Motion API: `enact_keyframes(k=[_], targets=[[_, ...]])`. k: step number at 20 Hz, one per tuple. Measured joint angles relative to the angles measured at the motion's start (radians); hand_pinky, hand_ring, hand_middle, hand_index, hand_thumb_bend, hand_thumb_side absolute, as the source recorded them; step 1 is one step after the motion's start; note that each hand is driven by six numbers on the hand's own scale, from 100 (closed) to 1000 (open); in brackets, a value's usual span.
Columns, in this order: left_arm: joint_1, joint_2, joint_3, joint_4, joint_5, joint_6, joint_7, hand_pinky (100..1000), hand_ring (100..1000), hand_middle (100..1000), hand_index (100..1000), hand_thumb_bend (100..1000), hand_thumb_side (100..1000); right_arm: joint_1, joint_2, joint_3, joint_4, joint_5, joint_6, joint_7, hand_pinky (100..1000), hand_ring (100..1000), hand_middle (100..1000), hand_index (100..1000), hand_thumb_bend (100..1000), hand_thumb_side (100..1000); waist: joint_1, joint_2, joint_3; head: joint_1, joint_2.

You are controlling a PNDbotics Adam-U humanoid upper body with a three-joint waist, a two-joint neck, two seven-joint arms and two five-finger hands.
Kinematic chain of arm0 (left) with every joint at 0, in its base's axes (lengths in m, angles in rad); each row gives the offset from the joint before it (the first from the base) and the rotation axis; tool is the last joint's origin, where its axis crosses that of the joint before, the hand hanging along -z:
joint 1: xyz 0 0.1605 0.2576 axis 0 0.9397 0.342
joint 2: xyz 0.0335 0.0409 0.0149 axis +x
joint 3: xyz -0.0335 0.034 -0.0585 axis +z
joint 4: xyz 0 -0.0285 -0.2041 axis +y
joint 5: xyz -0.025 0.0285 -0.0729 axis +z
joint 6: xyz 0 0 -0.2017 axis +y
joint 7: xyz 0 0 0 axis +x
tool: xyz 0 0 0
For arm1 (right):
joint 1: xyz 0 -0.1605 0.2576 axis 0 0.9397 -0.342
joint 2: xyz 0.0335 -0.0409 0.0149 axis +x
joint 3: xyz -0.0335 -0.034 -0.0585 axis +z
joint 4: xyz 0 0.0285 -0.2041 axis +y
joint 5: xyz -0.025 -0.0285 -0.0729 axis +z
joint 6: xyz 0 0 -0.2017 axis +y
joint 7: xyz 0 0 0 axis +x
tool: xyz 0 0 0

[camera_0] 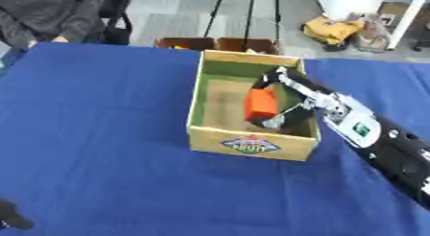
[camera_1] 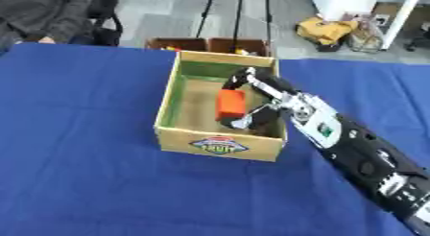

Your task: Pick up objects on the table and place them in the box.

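Note:
A cardboard box (camera_0: 249, 145) with a green lining and a printed label on its front wall stands on the blue table (camera_0: 92, 134). My right arm comes in from the lower right and reaches over the box's right wall. Inside the box, my right hand (camera_0: 290, 93) has fingers and thumb curled round an orange block (camera_0: 260, 104), which is near the middle. A small dark part of my left hand (camera_0: 12, 219) shows at the lower left corner of the left eye view only.
Two brown open boxes (camera_0: 214, 43) stand just beyond the table's far edge. A person in dark clothes (camera_0: 50, 14) sits at the far left corner. A yellow bag (camera_0: 332, 29) lies on the floor behind.

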Motion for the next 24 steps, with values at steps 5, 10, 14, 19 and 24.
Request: enact_keyframes(k=[5,10,14,19,24], targets=[[0.000,0.000,0.000,0.000,-0.001,0.002,-0.001,642,566,488,676,267,1000,0.001,0.002,0.000,-0.002,0.006,-0.011,0.011,844,837,743,820,497,583,-0.003,0.000,-0.009,0.001,0.000],[0.000,-0.002,0.000,0.000,-0.001,0.004,0.000,642,566,488,676,273,1000,0.009,0.002,0.000,-0.026,0.005,-0.015,0.014,866,852,772,841,560,601,-0.004,-0.004,-0.025,0.007,0.000],[0.001,-0.003,0.000,0.000,-0.001,0.008,0.002,641,565,487,675,279,1000,0.019,-0.008,-0.003,-0.073,-0.010,-0.015,0.014,855,842,751,836,525,554,-0.007,-0.015,-0.045,0.018,0.000],[0.016,-0.002,0.002,0.003,-0.001,0.012,0.006,640,564,487,674,285,1000,0.045,-0.053,-0.015,-0.183,-0.071,-0.013,0.000,833,821,713,821,444,464,-0.009,-0.034,-0.090,0.041,0.001],[0.036,0.002,0.015,0.005,-0.005,0.013,0.016,640,564,487,674,290,1000,0.085,-0.093,-0.042,-0.319,-0.154,0.007,-0.048,819,809,687,804,392,407,-0.009,-0.048,-0.155,0.074,0.001]])
